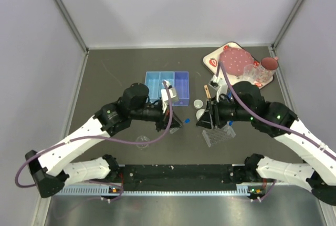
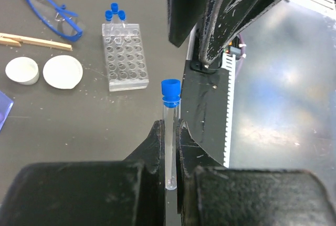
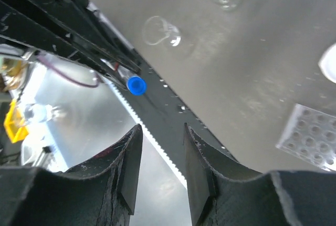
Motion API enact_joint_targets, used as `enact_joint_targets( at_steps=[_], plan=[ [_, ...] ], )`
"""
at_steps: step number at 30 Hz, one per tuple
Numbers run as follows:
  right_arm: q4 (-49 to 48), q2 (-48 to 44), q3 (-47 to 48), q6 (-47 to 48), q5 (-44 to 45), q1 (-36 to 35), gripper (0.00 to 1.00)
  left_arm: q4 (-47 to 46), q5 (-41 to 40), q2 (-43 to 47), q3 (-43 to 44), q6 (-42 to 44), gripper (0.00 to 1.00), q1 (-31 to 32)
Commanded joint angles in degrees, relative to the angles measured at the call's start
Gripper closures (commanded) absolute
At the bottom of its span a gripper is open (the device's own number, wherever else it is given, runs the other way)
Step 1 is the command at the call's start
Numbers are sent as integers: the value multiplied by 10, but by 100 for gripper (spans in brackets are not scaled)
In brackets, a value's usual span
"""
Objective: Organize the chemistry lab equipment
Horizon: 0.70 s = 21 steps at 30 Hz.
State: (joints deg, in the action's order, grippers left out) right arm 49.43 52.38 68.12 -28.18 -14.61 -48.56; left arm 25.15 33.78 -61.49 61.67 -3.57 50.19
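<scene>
Left hand (image 2: 171,150) is clamping a blue-capped tube (image 2: 171,113) by its middle, near the well rack (image 2: 126,58); right hand (image 3: 161,147) is hovering part-open, empty; any handover is calling for a firm cap-end grip before release.

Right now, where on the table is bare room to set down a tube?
Bare: the far-left stretch between the left wall and the blue bin, and the strip behind the bin up to the back wall. Crowded: right of centre, where dishes, tongs, rack and tray sit close.
</scene>
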Motion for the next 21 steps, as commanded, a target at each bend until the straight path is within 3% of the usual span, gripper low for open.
enact_joint_targets(
  at_steps=[1, 14, 21],
  plan=[
    [-71, 14, 37, -28, -86, -23, 62, -26, 35, 40, -24, -13, 100, 1],
    [-108, 80, 68, -42, -74, -87, 60, -30, 27, 75, -48, -8, 100, 1],
    [-108, 76, 65, -42, -52, -89, 47, -21, 30, 89, -50, -4, 100, 1]
  ],
)
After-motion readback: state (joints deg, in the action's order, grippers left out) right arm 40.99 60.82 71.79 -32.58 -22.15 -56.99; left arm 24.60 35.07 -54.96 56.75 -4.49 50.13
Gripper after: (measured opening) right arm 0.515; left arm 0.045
